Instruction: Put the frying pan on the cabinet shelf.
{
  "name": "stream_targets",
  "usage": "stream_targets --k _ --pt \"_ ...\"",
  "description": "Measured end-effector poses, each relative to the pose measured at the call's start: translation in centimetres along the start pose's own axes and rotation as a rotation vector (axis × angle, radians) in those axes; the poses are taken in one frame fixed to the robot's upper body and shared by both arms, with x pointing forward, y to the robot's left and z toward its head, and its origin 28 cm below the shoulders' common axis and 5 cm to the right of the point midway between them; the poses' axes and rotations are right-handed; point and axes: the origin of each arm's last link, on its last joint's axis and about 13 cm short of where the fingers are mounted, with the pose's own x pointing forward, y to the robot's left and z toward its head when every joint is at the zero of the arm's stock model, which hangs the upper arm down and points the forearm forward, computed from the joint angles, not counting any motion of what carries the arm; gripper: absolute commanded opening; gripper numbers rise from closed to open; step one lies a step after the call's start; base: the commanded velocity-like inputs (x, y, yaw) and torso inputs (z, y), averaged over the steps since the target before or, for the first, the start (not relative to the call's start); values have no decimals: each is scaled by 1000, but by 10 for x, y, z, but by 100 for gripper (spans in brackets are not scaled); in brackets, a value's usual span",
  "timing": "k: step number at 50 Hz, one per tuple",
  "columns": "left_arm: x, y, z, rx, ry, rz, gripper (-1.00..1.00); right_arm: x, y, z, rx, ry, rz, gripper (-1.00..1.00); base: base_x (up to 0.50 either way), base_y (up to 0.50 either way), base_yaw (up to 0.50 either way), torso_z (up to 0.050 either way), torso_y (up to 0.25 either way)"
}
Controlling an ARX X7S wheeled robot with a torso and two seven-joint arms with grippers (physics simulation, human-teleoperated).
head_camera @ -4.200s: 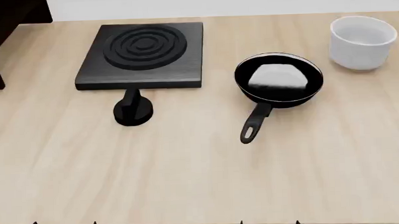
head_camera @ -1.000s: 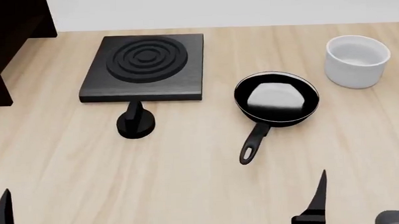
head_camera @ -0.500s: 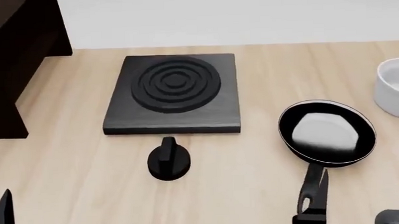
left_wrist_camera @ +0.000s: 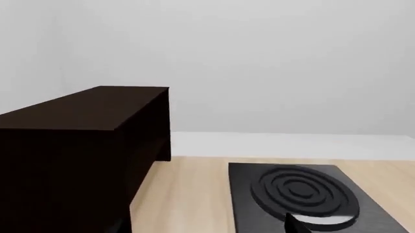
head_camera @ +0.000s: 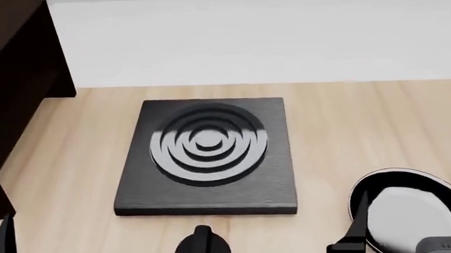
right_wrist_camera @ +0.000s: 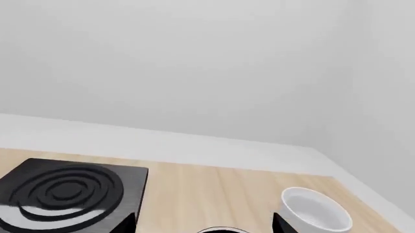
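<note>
A pale tabletop [head_camera: 76,165] fills the head view below a white wall. The pan [head_camera: 408,213] lies at lower right, ungrasped, between the spread fingers of the right gripper [head_camera: 409,232]. The cabinet [head_camera: 14,83] is seen at upper left. The left gripper's state cannot be told.

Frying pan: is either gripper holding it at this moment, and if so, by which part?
No. The frying pan lies on the tabletop, ungripped. The right gripper is open above it; only a left gripper fingertip shows.
</note>
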Motion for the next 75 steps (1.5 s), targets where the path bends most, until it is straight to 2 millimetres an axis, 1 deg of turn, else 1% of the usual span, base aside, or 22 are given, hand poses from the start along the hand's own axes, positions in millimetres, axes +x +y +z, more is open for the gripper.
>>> stream_targets --k 24,30,39,54,75 --pt "0 1 -1 -3 2 5 100 -2 -1 -3 -19 20 -8 100 489 97 0 0 1" --pt "0 1 -2 -5 3 7 100 -2 -4 -5 -9 64 -45 100 0 0 0 0 0" --pt "0 1 -3 -7 7 7 100 1 -5 -15 -2 175 -83 100 0 0 0 0 0" --pt "1 -1 -6 -9 17 -1 100 6 -1 -34 -28 333 -82 100 0 0 0 0 0" --pt "2 -2 -8 -11 25 -8 100 20 2 -59 -7 513 -105 100 0 0 0 0 0"
